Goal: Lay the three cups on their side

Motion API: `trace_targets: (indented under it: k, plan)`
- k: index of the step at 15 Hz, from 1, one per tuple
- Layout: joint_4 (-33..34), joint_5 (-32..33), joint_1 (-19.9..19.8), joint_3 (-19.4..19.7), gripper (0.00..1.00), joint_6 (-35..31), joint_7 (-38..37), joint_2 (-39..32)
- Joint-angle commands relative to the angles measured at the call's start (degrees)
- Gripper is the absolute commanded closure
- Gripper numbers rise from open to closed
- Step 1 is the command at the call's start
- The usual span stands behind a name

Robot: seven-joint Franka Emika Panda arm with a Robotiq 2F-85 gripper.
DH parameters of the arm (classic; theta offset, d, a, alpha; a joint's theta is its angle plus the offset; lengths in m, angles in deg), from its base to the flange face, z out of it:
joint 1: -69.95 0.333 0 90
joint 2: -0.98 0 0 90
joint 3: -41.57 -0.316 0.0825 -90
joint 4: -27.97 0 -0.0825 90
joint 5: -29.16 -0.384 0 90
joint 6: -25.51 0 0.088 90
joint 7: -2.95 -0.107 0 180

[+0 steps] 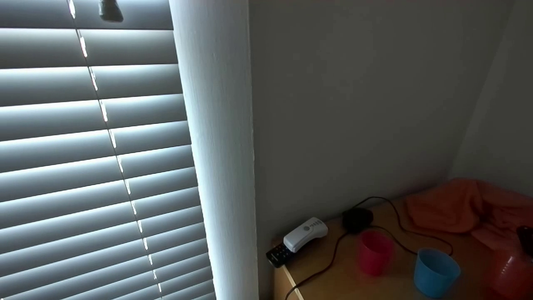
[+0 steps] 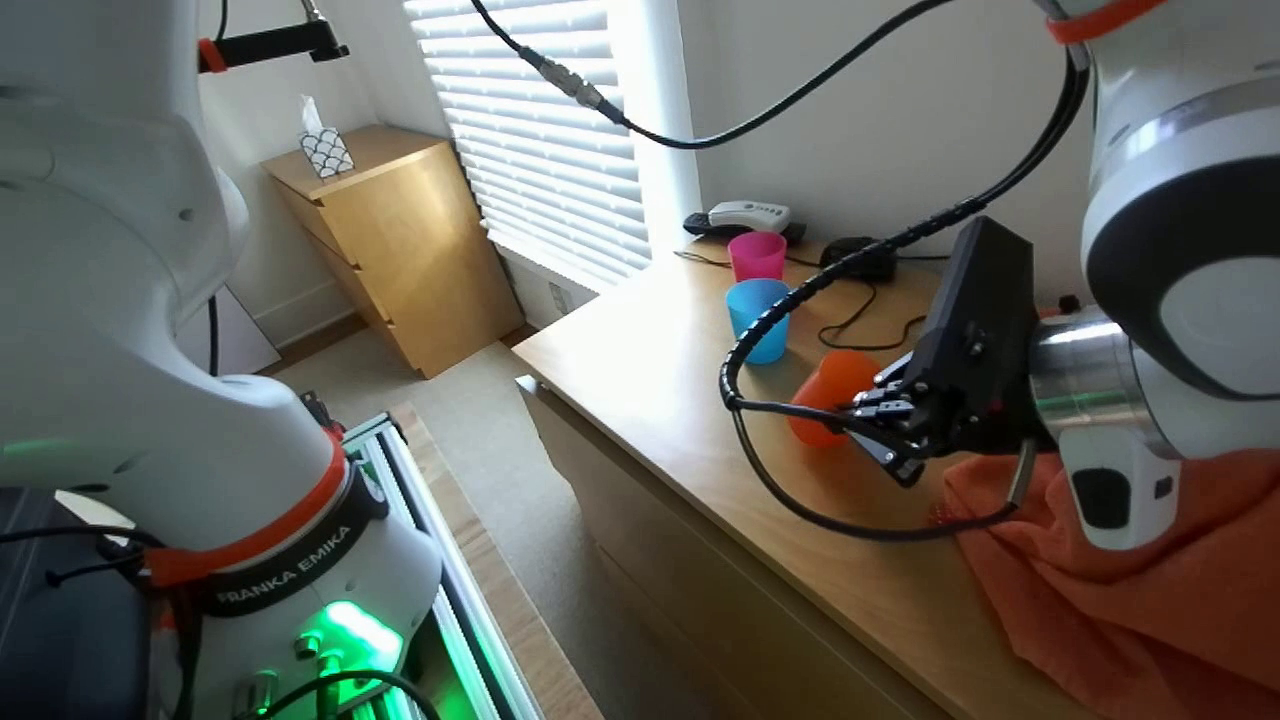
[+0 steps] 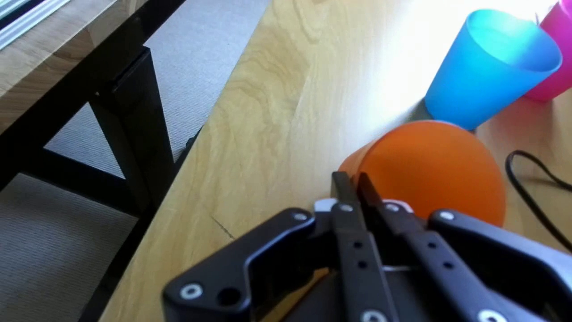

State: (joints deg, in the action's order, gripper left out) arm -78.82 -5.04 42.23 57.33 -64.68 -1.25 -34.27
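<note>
I see a wooden table (image 3: 263, 143). The gripper (image 3: 351, 176) is narrowed across the rim of the orange cup (image 3: 440, 172); in the wrist view the cup extends toward three o'clock, long axis unclear. The blue cup (image 3: 487, 76) and pink cup (image 3: 555, 74) stand upright at two o'clock. For tipping, eleven o'clock appears preferable: open room. Margins: table edge (image 3: 184, 171) at nine o'clock; black cable (image 3: 528, 203) at three, beyond the cup.
</note>
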Motion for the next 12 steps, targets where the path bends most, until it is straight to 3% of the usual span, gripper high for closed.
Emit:
trace_targets:
  k: [1, 2, 4, 5, 12]
  plan:
    - [4.9, -0.7, 0.3, 0.4, 0.97, 2.4, -5.6, -4.4]
    - [5.9, -0.7, 0.3, 0.6, 0.91, 2.9, -6.6, -4.8]
    - [6.9, -0.3, 0.6, 0.9, 0.66, 2.3, -8.8, -5.2]
    - [7.4, -0.1, 0.5, 1.0, 0.66, 2.3, -9.4, -5.4]
    - [6.9, 2.2, 2.1, 1.9, 0.15, -0.3, -10.6, -3.2]
